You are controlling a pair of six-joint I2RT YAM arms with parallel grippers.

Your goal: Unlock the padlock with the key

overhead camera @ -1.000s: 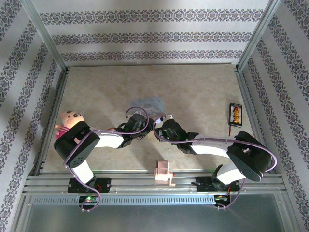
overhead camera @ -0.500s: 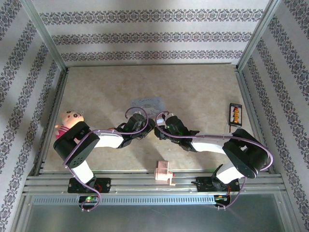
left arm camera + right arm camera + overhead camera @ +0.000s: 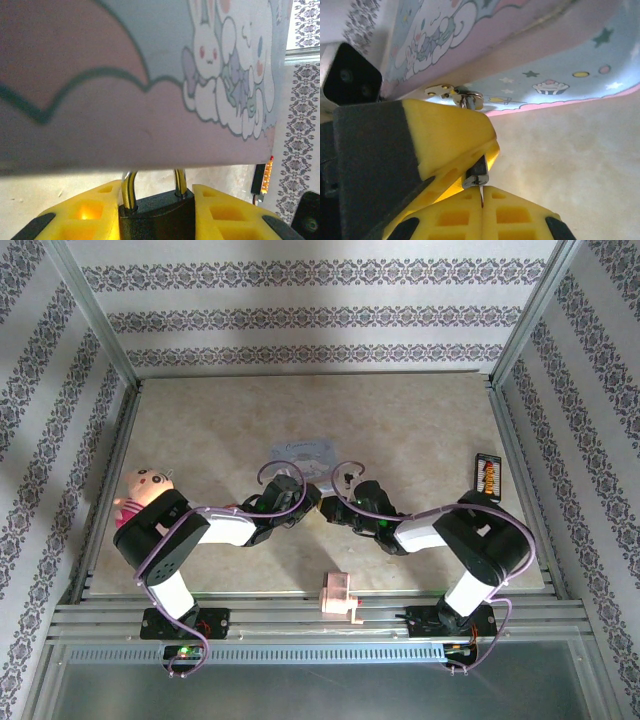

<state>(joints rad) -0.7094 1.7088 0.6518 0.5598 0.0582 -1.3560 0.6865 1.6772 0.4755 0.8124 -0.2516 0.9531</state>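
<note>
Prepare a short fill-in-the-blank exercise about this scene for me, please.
1. The left tool grips the padlock by its dark ___.
2. The tin behind the shackle shows a cartoon ___.
3. The right tool is ___, its yellow fingers meeting.
4. The plush toy sits beside the ___ arm.
Missing words: body; rabbit; shut; left.

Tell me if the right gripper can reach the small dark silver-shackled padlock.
Probably yes: the left gripper holds the padlock, and the right gripper, shut on the thin metal key, sits right beside it with nothing between.
</note>
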